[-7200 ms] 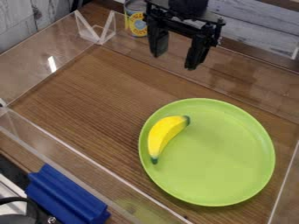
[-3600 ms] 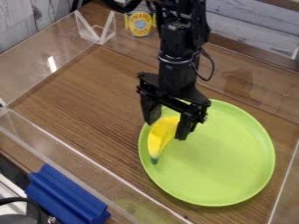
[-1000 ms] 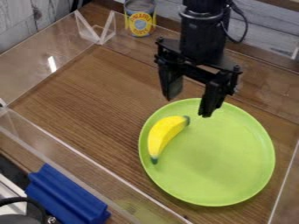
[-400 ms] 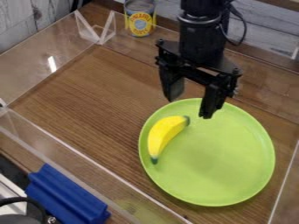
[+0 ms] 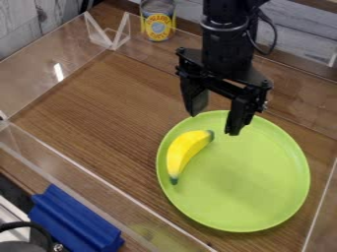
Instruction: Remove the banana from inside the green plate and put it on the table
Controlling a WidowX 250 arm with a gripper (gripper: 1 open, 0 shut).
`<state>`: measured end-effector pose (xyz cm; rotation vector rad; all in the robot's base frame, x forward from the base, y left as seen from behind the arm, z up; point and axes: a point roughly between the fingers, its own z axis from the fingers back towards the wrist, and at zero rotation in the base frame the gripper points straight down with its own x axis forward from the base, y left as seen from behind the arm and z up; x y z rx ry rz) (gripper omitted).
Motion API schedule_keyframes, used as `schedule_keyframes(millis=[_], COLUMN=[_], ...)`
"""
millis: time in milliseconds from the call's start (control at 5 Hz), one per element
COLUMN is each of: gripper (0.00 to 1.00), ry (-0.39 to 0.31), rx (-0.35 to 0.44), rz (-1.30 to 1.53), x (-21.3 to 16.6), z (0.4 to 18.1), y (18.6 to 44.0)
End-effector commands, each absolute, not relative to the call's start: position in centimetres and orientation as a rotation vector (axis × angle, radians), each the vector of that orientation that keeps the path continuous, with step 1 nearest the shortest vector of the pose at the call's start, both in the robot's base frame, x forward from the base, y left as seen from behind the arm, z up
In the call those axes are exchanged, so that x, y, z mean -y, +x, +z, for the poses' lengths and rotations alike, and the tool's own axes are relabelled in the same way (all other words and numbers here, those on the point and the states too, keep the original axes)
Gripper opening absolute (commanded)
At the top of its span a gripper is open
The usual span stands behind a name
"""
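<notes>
Nothing has shifted since a moment ago: end effector hangs in the same spot above the plate's upper rim, jaws spread wide and empty. Banana lies on the plate's left side, lower left of the fingers, not under them. Dropping straight down from here would likely miss it and strike the rim, tipping the plate. A pinch across its curved, smooth body may squirt it sideways onto the table.

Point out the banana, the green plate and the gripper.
banana (image 5: 186, 154), camera view, middle of its yellow body
green plate (image 5: 270, 182), camera view, bare inner surface
gripper (image 5: 215, 110), camera view, midway between fingertips
</notes>
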<state>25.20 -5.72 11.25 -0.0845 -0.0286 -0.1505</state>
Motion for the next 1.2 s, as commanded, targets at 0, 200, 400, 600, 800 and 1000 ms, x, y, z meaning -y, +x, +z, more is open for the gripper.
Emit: schedule_keyframes(millis=[0, 200, 400, 600, 800, 1000], gripper=[1.00, 1.00, 1.00, 1.00, 1.00, 1.00], ry=[-0.093, -0.094, -0.095, -0.095, -0.096, -0.097], rx=[0.081, 0.085, 0.088, 0.091, 0.089, 0.089], rz=[-0.141, -0.135, -0.129, -0.122, -0.127, -0.134], x=[5.59, 5.55, 5.50, 5.45, 5.54, 5.60], z=[12.22, 12.08, 11.95, 11.83, 11.74, 11.68], y=[25.58, 25.66, 25.73, 25.82, 25.82, 25.88])
